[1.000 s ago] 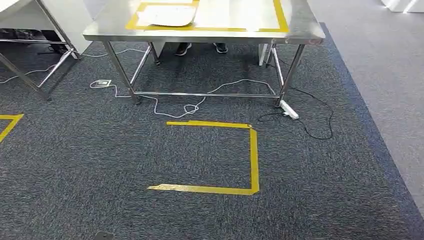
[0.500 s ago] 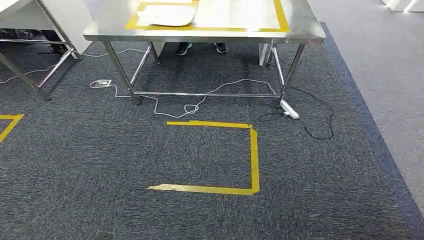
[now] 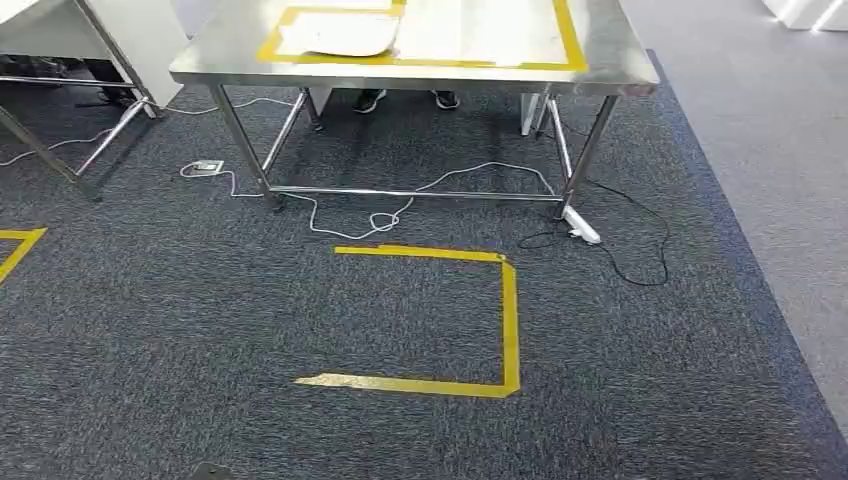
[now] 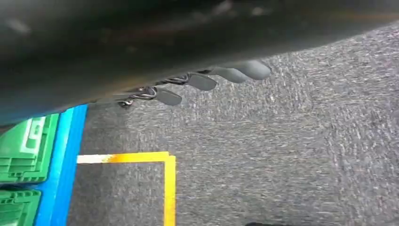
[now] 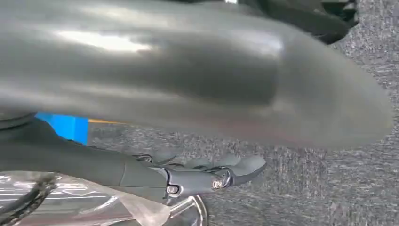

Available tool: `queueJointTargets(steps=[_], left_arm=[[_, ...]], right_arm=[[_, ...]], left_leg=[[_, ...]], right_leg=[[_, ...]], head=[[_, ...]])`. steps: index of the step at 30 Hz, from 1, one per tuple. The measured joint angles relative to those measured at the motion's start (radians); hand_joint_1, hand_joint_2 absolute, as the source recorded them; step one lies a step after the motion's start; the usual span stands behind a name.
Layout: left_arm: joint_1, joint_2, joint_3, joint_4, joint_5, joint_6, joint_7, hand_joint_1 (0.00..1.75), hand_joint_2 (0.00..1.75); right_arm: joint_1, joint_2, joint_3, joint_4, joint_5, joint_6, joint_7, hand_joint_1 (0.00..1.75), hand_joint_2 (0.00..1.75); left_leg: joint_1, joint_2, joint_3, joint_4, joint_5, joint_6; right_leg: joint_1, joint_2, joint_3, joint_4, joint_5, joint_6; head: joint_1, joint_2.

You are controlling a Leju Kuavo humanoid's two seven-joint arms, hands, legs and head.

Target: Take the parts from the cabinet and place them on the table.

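Table (image 3: pixel 620 62): steel, dead ahead at 12 o'clock, yellow tape frame on top.
White sheet (image 3: pixel 340 35): lying inside that frame, toward 11 o'clock.
Floor tape (image 3: pixel 509 320): open yellow square on the carpet between me and the table.
My left hand (image 4: pixel 207 82): hanging over carpet, fingers spread, grasping nothing.
My right hand (image 5: pixel 207 172): fingers loosely open near the part in a clear plastic bag (image 5: pixel 94 200), holding nothing.
Green crates (image 4: pixel 21 150): beside a blue edge, near my left hand.
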Motion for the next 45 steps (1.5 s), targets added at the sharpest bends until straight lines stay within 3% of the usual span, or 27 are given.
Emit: queueJointTargets(steps=[1,2,3,4,6,9,14,17,45], left_arm=[[0.001,0.000,-0.001,0.000,0.000,0.000,0.000,0.00,0.00],[0.001,0.000,-0.002,0.000,0.000,0.000,0.000,0.00,0.00],[0.000,0.000,-0.002,0.000,0.000,0.001,0.001,0.00,0.00],[0.000,0.000,-0.002,-0.001,0.000,0.002,0.002,0.00,0.00],[0.000,0.000,-0.002,-0.001,0.000,0.007,0.010,0.00,0.00],[0.000,0.000,-0.002,-0.002,0.003,0.022,0.024,0.00,0.00],[0.000,0.000,-0.002,-0.002,0.014,0.028,0.035,0.00,0.00],[0.000,0.000,-0.003,-0.005,0.014,0.029,0.036,0.00,0.00],[0.009,0.000,-0.032,-0.017,0.043,0.042,0.105,0.00,0.00]], right_arm=[[0.000,0.000,-0.001,0.000,0.000,0.000,0.000,0.00,0.00],[0.000,0.000,-0.001,0.000,0.000,0.000,0.000,0.00,0.00],[-0.002,0.000,-0.001,0.002,0.000,0.000,0.000,0.00,0.00],[-0.002,0.000,0.000,0.002,0.000,0.000,-0.001,0.00,0.00],[0.000,0.000,-0.002,0.003,0.000,0.001,0.000,0.00,0.00],[-0.002,0.000,-0.005,0.004,0.002,0.001,0.000,0.00,0.00],[-0.006,0.000,-0.007,0.005,0.005,0.002,0.000,0.00,0.00],[-0.006,0.000,-0.007,0.005,0.005,0.002,0.000,0.00,0.00],[-0.010,0.000,-0.015,0.005,0.017,-0.004,0.019,0.00,0.00]], left_leg=[[0.001,0.000,0.012,0.000,-0.006,-0.004],[0.001,0.000,0.022,0.000,-0.014,-0.010],[-0.004,0.000,0.020,0.003,-0.019,-0.017],[-0.003,0.000,0.021,0.005,-0.021,-0.021],[-0.003,0.000,0.021,0.007,-0.020,-0.007],[-0.002,0.000,0.023,0.004,-0.020,-0.007],[0.000,0.000,0.026,-0.003,-0.023,-0.013],[0.003,0.000,0.027,-0.004,-0.025,-0.023],[0.001,0.000,0.030,-0.004,-0.028,-0.027]], right_leg=[[-0.001,0.000,0.034,-0.093,0.064,0.000],[-0.001,0.000,0.064,-0.176,0.110,-0.002],[0.002,0.001,0.072,-0.188,0.097,-0.004],[0.002,0.003,0.085,-0.193,0.101,-0.010],[0.002,0.004,0.084,-0.197,0.104,-0.008],[0.005,0.004,0.084,-0.197,0.101,-0.011],[0.007,0.003,0.085,-0.197,0.095,-0.021],[0.009,0.003,0.087,-0.197,0.093,-0.024],[0.007,0.003,0.094,-0.202,0.093,-0.024]], head=[[0.000,0.000],[0.001,0.000],[-0.001,0.000],[-0.001,0.000],[-0.005,0.000],[-0.005,0.000],[-0.005,0.000],[-0.005,0.000],[-0.004,0.000]])
